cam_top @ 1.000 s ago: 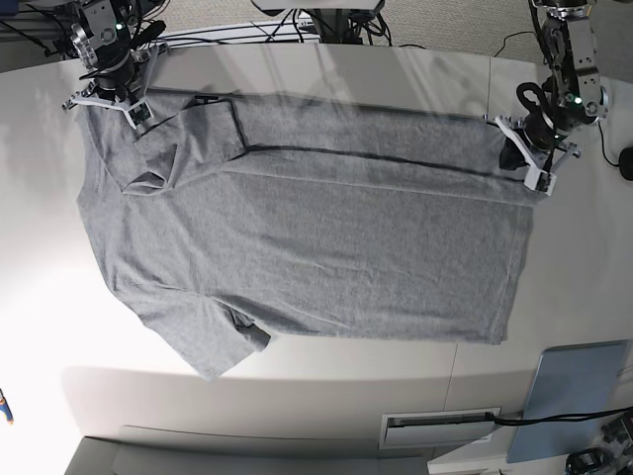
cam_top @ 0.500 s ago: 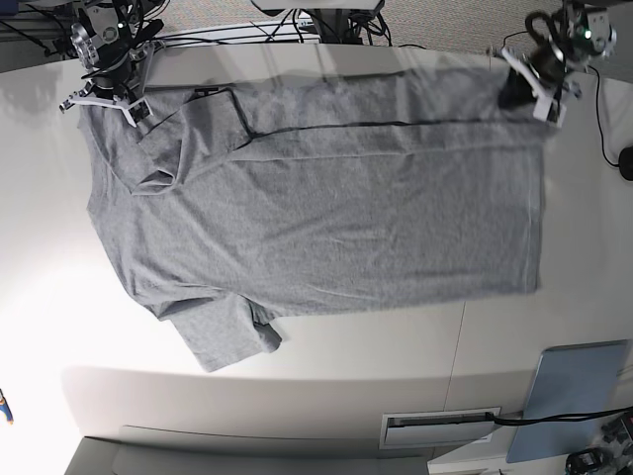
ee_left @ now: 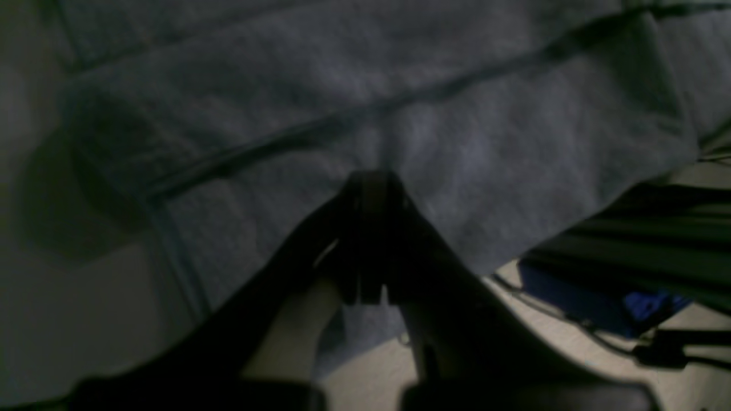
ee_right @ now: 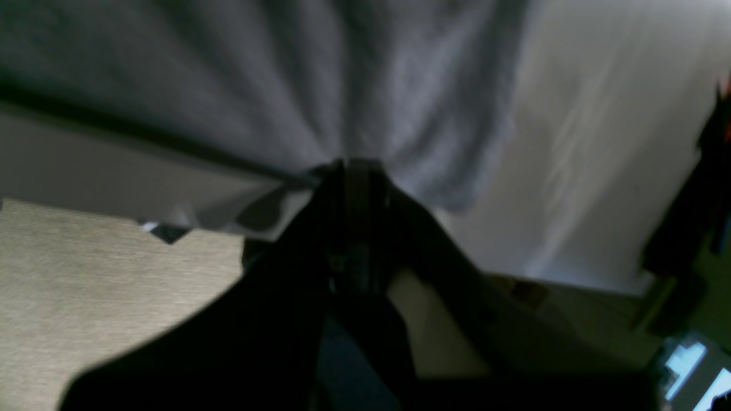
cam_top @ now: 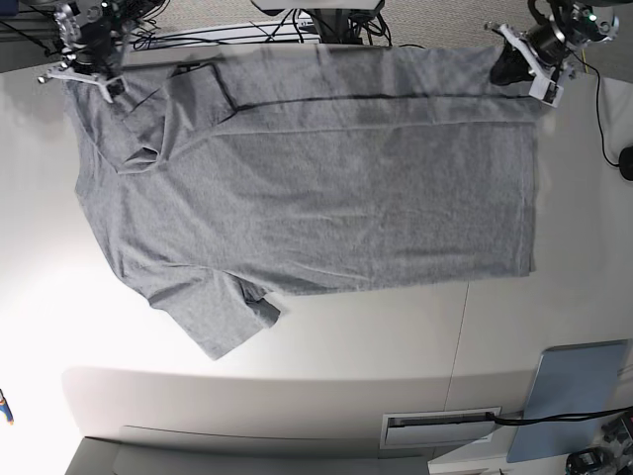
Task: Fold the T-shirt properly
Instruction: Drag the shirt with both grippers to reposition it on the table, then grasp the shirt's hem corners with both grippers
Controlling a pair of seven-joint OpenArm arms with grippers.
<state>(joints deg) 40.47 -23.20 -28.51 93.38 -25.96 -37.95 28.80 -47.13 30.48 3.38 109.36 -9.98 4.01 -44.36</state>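
At the base view's far left, the right gripper (cam_top: pixel 84 79) has its jaws clamped on the T-shirt (cam_top: pixel 326 188) at the shoulder. The shirt lies spread across the white desk (cam_top: pixel 554 247). At right, the left gripper (cam_top: pixel 529 74) pinches the hem corner. Both should travel evenly, keeping the held edge taut.

Both arms were reached out wide apart; left gripper (cam_top: pixel 521 71) and right gripper (cam_top: pixel 87 81) each had fingers (ee_left: pixel 365 188) clamped together.

White table (cam_top: pixel 554 297) w/ grey tablet-like panel (cam_top: pixel 576 396) nr corner.
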